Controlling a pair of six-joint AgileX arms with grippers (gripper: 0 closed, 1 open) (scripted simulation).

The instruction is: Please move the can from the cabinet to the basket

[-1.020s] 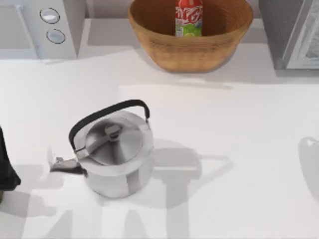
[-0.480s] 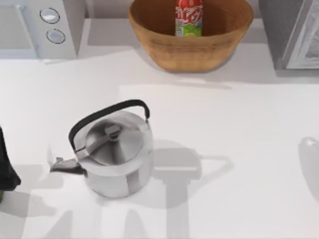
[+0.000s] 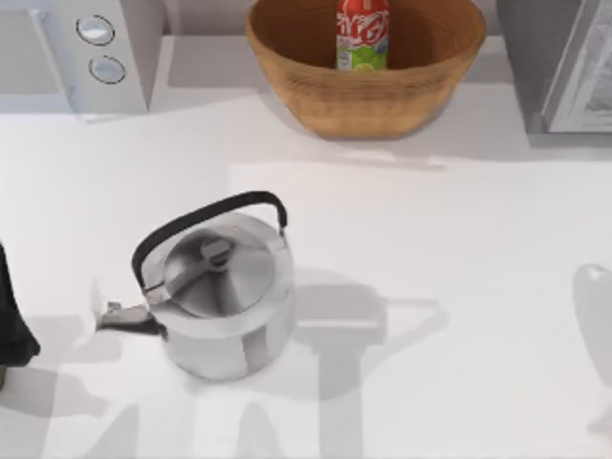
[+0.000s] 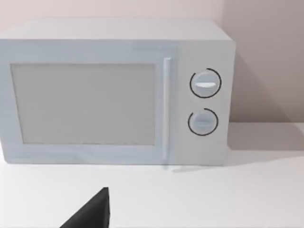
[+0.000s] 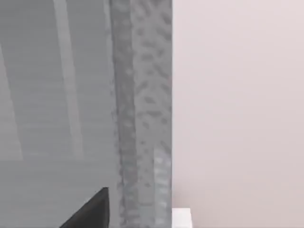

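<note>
Can: the can [image 3: 362, 34] stands upright inside the basket, against its far wall, lime patch facing the camera; nothing holds it.
Basket: the basket [image 3: 316, 96] sits at the far middle of the counter, between the microwave and the cabinet, apart from both.
Cabinet: the cabinet [image 3: 559, 67] fills the far right corner; in the right wrist view its grey panel [image 5: 57, 109] is close ahead, beside a bare wall.
Task state: judged from how things lie, the transfer looks done; only a tidy parking of the arms seems left.
Left arm: a dark part of the left arm [image 3: 11, 320] shows at the near left edge, parked; whether its gripper is released or clenched I cannot tell.
Right arm: its wrist camera faces the cabinet; I cannot tell the state of its gripper either.
Kettle: the kettle [image 3: 225, 296] stands near left of centre on the counter [image 3: 459, 239], well apart from the basket.
Microwave: the microwave [image 4: 114, 95] stands far left, door shut.
Risk: the right arm is close to the cabinet, so a careless swing could strike it; a sweep over the basket could tip the slim can.
</note>
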